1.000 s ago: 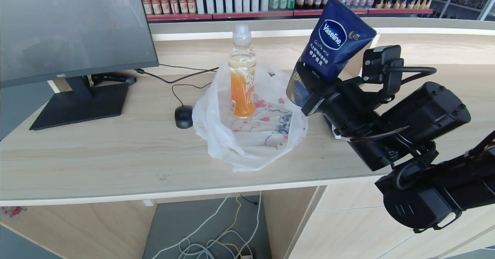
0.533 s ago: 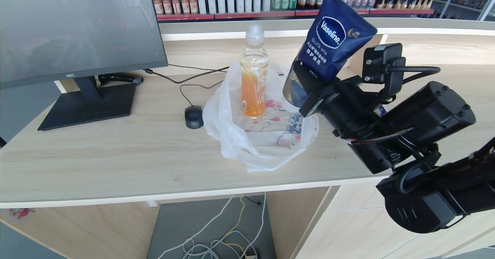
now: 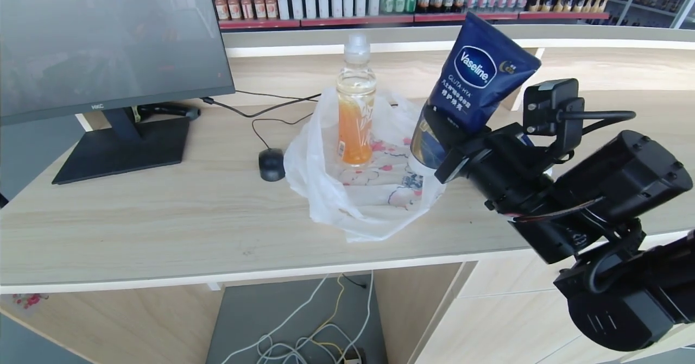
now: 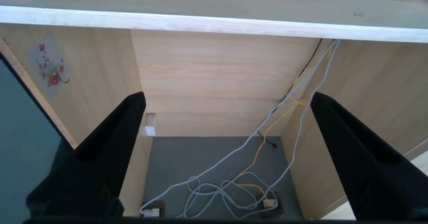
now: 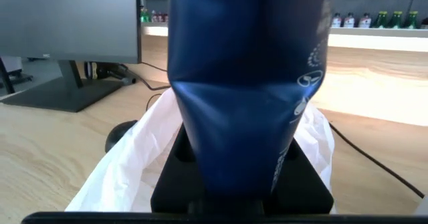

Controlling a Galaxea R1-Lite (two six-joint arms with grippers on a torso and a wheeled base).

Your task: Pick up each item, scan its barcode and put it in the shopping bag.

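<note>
My right gripper (image 3: 453, 149) is shut on a dark blue lotion tube (image 3: 478, 84), held tilted with its crimped end up and its cap end just above the right rim of the white shopping bag (image 3: 369, 201). An orange drink bottle (image 3: 355, 111) stands upright inside the bag. In the right wrist view the tube (image 5: 247, 83) rises from the gripper (image 5: 241, 184), with the bag (image 5: 127, 167) below it. My left gripper (image 4: 227, 157) hangs open below the counter's front edge, with nothing between its fingers (image 4: 100, 164).
A monitor (image 3: 108, 32) on a black stand occupies the counter's left. A wired mouse (image 3: 271, 164) lies just left of the bag. A black handheld scanner (image 3: 165, 111) rests behind the stand. Loose cables (image 4: 234, 184) lie under the counter. Bottle shelves line the back.
The head camera shifted at first. Since then my right arm has moved right and down with the tube, bringing its cap end close to the bag's right rim.
</note>
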